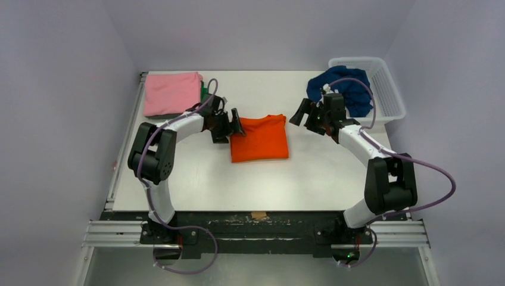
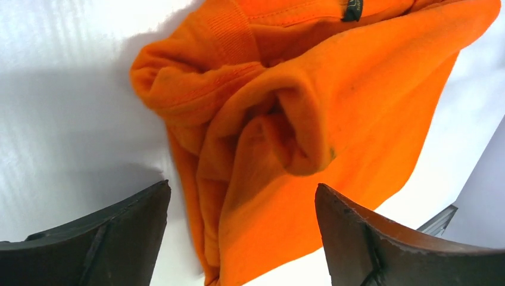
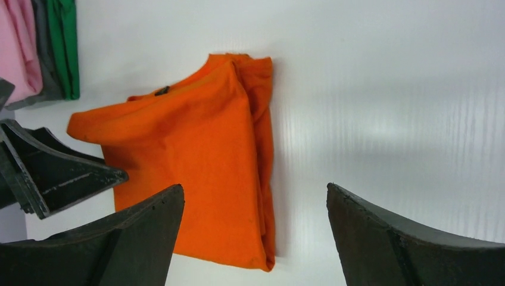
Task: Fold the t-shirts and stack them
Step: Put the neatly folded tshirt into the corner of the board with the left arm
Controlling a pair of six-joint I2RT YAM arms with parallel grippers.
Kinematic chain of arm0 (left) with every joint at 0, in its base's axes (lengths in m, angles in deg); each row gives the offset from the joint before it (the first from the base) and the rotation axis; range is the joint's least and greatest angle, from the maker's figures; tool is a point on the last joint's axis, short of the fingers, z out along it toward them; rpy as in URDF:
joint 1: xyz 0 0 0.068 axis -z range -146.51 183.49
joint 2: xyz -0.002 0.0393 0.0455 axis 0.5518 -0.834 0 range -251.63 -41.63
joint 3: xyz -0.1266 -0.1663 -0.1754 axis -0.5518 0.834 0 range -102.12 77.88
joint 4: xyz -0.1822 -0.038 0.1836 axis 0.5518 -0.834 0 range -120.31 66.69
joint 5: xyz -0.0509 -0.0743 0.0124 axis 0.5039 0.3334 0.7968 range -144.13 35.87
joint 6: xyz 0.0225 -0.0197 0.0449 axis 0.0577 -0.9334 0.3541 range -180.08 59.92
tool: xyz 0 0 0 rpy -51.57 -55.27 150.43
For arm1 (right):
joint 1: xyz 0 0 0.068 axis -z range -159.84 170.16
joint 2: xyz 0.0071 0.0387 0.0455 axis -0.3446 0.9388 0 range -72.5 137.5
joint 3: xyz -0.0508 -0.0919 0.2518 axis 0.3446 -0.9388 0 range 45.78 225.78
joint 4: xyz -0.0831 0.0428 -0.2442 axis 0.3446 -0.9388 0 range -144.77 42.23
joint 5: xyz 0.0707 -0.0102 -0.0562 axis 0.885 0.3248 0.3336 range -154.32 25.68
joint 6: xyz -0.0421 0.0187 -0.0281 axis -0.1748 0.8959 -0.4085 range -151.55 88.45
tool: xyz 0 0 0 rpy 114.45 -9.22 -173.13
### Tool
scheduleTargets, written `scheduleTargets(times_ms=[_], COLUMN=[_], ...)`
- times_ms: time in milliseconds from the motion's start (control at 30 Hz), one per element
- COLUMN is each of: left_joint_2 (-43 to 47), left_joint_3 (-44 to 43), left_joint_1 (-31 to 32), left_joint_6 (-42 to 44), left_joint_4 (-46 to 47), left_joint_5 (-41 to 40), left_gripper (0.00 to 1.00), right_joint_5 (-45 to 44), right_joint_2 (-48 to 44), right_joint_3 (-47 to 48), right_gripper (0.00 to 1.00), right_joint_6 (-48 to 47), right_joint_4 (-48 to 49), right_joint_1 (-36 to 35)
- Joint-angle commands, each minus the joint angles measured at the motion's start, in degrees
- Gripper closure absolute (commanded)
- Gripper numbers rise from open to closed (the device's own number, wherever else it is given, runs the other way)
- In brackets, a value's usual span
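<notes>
We see a white surface (image 1: 196, 179) filling the middle of the overhead view, with a white plastic mesh basket (image 1: 391, 100) standing at its two o'clock corner. A small brownish scrap of tape (image 1: 259, 215) sits on the six o'clock edge, just above a metal rail (image 1: 119, 233) running across. Pale lilac walls (image 1: 256, 30) close in from nine, twelve and three o'clock.

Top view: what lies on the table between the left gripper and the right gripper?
The folded orange t-shirt lies between the left gripper and the right gripper, flat on the white table; the top view shows it.
</notes>
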Motion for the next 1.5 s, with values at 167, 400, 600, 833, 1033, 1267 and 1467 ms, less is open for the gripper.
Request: scheduleTargets(times_ms=[167,400,600,833,1033,1267,1467], left_joint_2=[-8.08,-13.21,-10.56,-13.90,-14.71,-13.97,-10.30], left_joint_3=[-9.72,-25.58,-32.72,-44.05,-51.24,-61.24,-63.46], left_joint_1=[5.45,9.56,9.58,8.05,3.79,-0.43,-3.95], left_joint_6=[0.61,3.92,15.45,32.90,38.17,41.62,41.71], left_joint_4=[-3.29,-21.62,-22.22,-22.10,-23.52,-30.54,-32.36], left_joint_5=[-5.68,-30.54,-41.55,-50.85,-48.66,-44.79,-41.10], left_gripper=[0.57,1.00,1.00,1.00,1.00,1.00,1.00], right_joint_5=[-6.14,-9.04,-11.95,-15.38,-18.73,-19.21,-19.45], right_joint_2=[-9.26,-12.66,-15.43,-18.98,-21.73,-21.67,-22.05], right_joint_3=[-6.68,-7.85,-9.46,-10.60,-11.45,-11.37,-11.37], right_gripper=[0.12,0.12,0.13,0.10,0.09,0.09,0.09], right_joint_6=[-2.00,-2.77,-3.42,-3.52,-3.34,-3.30,-3.25], right_joint_4=[-2.47,-3.40,-2.88,-3.00,-3.00,-3.09,-3.46], right_joint_1=[-0.09,-0.11,-0.09,-0.08,-0.11,-0.08,-0.06])
